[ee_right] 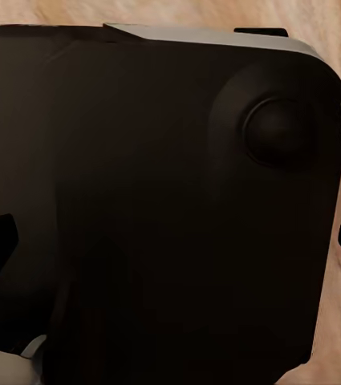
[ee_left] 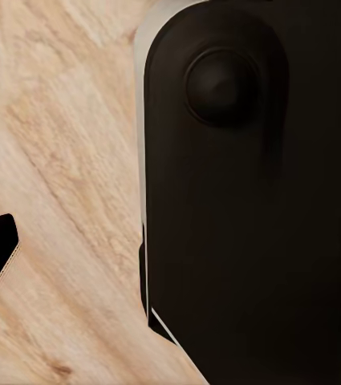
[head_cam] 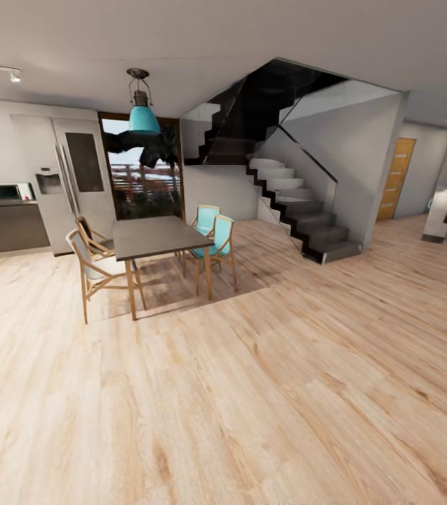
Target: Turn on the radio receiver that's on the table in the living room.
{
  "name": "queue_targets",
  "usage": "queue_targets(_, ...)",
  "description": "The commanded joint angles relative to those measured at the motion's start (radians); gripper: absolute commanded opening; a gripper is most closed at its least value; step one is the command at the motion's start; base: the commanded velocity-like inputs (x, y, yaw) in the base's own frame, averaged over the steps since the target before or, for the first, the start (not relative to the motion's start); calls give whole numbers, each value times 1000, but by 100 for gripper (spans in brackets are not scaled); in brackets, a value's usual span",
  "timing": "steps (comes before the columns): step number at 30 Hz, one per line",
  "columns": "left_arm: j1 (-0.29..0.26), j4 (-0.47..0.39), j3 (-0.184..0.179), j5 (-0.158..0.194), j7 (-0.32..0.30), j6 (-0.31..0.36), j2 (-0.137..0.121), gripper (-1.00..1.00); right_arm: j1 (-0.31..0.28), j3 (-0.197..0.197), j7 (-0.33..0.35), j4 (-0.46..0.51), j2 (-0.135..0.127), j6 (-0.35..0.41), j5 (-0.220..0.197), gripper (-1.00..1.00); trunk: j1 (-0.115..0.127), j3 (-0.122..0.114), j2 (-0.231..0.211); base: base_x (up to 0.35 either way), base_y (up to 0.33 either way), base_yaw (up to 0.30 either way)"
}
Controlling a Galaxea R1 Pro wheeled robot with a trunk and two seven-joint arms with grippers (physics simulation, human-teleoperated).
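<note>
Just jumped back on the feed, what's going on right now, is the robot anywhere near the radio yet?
Not yet. The head view faces a kitchen-dining area: a tall dark rectangular dining table with wooden chairs, two with teal seats, a teal pendant lamp, a grey refrigerator and a dark staircase on a light wood floor. Nothing is being handled. Both wrist views look down at the robot's own dark base over that floor. It appears to be in transit.
</note>
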State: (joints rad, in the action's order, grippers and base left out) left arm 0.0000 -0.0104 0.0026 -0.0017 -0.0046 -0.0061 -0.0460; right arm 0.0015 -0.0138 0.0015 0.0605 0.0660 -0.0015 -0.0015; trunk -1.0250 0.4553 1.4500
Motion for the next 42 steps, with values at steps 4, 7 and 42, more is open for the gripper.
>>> queue_targets(4, 0, 0, 0, 0, 0, 0, 0, 100, 0, 0, 0, 0, 0, 0, 0, 100, 0, 0, 0, 0, 0, -277)
queue_targets(7, 0, 0, 0, 0, 0, 0, 0, 100, 0, 0, 0, 0, 0, 0, 0, 100, 0, 0, 0, 0, 0, -277)
queue_targets(42, 0, 0, 1, 0, 0, 0, 0, 100, 0, 1, 0, 0, 0, 0, 0, 100, 0, 0, 0, 0, 0, -277)
